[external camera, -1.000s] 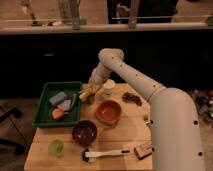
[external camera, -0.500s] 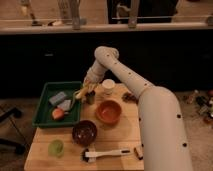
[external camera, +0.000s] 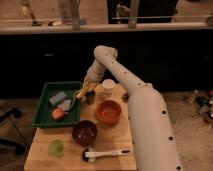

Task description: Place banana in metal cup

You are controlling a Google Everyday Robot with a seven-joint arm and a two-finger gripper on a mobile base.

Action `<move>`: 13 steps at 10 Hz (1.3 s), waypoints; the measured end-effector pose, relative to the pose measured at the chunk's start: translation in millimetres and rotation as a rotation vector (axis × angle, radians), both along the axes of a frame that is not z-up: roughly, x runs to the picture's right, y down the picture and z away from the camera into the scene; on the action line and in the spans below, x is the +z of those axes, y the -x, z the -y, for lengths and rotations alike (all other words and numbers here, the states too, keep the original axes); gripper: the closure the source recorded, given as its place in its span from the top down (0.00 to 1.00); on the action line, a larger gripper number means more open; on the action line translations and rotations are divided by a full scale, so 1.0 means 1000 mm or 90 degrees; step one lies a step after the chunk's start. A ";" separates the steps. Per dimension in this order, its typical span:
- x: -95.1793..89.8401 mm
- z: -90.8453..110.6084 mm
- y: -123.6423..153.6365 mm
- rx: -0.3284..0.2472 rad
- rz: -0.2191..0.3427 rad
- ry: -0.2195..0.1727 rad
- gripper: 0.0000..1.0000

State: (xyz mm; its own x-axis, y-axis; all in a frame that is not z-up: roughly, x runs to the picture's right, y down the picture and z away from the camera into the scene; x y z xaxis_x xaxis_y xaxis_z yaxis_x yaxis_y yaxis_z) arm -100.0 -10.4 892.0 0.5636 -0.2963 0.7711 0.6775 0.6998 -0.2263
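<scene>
While the big white arm (external camera: 145, 120) rose from the near right and bent at its elbow toward the far side of the scene, it angled back down to the left over the wooden table (external camera: 125, 162). A green tray (external camera: 44, 120) took up the table's far left corner, with two grey-blue pieces (external camera: 61, 101) and an orange item (external camera: 58, 114) lying in it. An orange bowl (external camera: 109, 111) stood near the table's middle. A dark bowl (external camera: 84, 132) sat nearer and to the left of the orange one. A white brush (external camera: 106, 153) lay along the near edge. A translucent green cup (external camera: 56, 147) stood at the near left, and a white paper cup (external camera: 108, 87) at the far edge, right of the arm's end.

The gripper (external camera: 86, 92) hung just beside the tray's right rim, clamped on the banana (external camera: 80, 93), whose yellow body stuck out leftward over that rim. The metal cup (external camera: 91, 98) stood directly below and slightly right of the gripper, between the tray and the paper cup. The banana was not inside it.
</scene>
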 end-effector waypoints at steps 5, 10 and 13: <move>0.009 0.003 -0.010 0.016 0.001 0.030 0.37; 0.007 0.003 -0.009 0.008 0.009 0.037 0.80; 0.006 0.004 -0.010 0.009 0.008 0.035 0.80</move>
